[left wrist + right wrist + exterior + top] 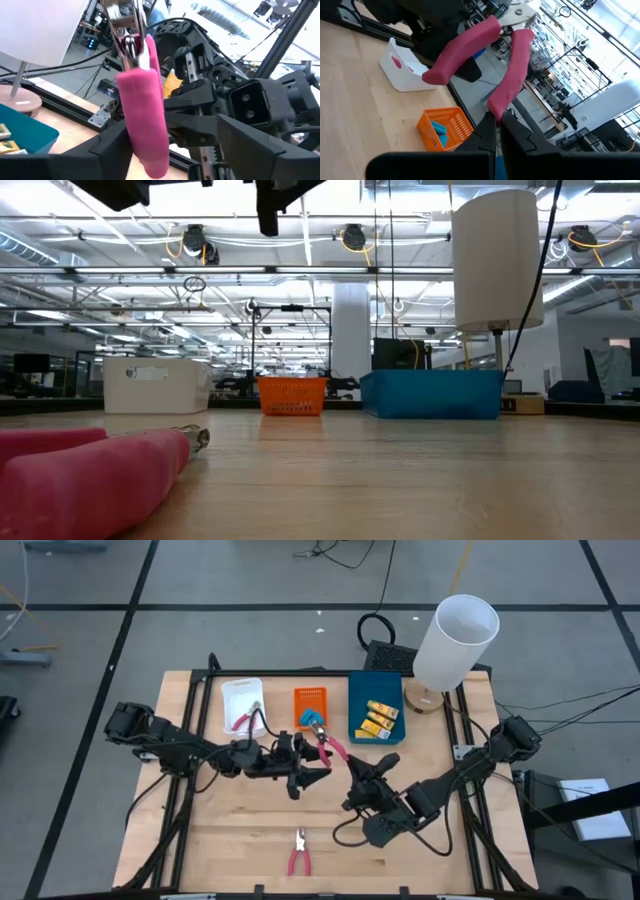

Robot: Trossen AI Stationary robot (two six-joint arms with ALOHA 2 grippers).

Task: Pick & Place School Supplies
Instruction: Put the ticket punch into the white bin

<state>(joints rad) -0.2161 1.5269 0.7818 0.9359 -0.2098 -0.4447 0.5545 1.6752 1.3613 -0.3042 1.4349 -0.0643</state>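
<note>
Above the middle of the wooden desk the two arms meet over a pair of pink-handled pliers, held in the air just in front of the orange tray. The right end effector is closed on the tip of one pink handle, as the right wrist view shows, with the other handle spreading free beside it. The left end effector sits just beside the pliers with its fingers spread wide on either side of a handle; from the left wrist view they do not appear to press it. A second pair of pink-handled pliers lies flat on the desk near its front edge. The white tray holds another pink-handled tool, the orange tray holds light-blue pieces, and the blue tray holds yellow packets. A white lamp stands at the far right corner
</note>
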